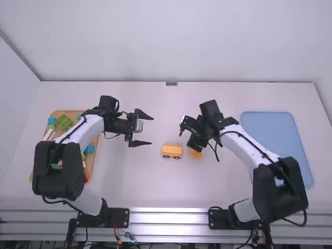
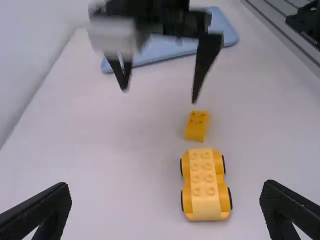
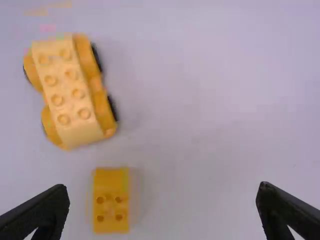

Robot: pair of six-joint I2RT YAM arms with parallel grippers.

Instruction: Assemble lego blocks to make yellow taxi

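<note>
In the high view, the yellow car base stands on its wheels just below the centre of the frame, studs up. A small yellow block sits near it, to the right, apart from it. The left gripper, left of centre, has its jaws wide, with nothing between them. The right gripper, right of centre, also has its jaws wide; it seems to hang above the table beside the small block, though its height is hard to judge. At the left edge, a wooden tray holds loose coloured blocks; a blue tray lies at right.
</note>
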